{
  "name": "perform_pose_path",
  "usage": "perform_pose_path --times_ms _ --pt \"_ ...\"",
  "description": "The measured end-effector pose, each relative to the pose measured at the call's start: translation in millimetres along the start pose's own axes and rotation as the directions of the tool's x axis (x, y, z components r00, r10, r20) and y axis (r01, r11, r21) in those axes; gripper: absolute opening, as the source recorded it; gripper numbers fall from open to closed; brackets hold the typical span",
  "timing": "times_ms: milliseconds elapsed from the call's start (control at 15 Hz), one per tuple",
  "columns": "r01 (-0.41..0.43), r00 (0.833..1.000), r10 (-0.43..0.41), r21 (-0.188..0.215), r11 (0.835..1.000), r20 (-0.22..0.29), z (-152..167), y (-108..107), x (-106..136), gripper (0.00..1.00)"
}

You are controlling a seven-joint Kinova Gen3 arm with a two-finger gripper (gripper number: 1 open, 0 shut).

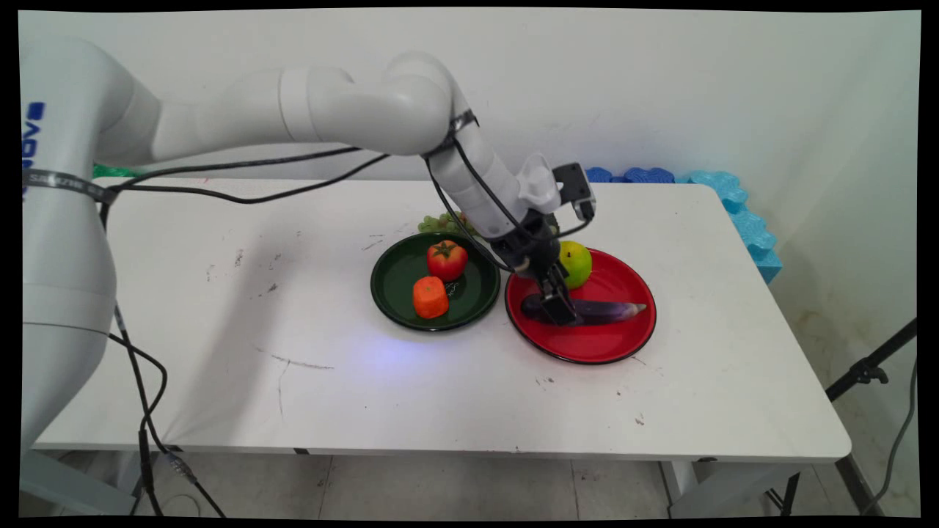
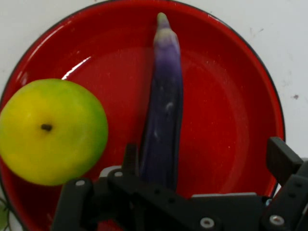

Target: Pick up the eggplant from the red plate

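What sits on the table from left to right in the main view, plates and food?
Green plate → orange piece → tomato → red plate, holding the eggplant under the gripper. The grapes and the yellow-green fruit overlap others, so I left them out.

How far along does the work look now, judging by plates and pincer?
Already lying in place: tomato and orange piece on the green plate, yellow-green fruit and eggplant on the red plate. In hand: nothing; the open pincer stands around the eggplant's thick end. Outside the plates: grapes behind the green plate.
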Motion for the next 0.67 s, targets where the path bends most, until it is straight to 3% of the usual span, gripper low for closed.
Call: perform_pose_path --times_ms 600,667 --pt "-0.021 1.000 0.021 -0.002 1.000 0.016 35.1 -7.5 1.4 1.00" --pt "-0.022 1.000 0.022 -0.001 1.000 0.015 36.8 -8.0 2.0 0.00"
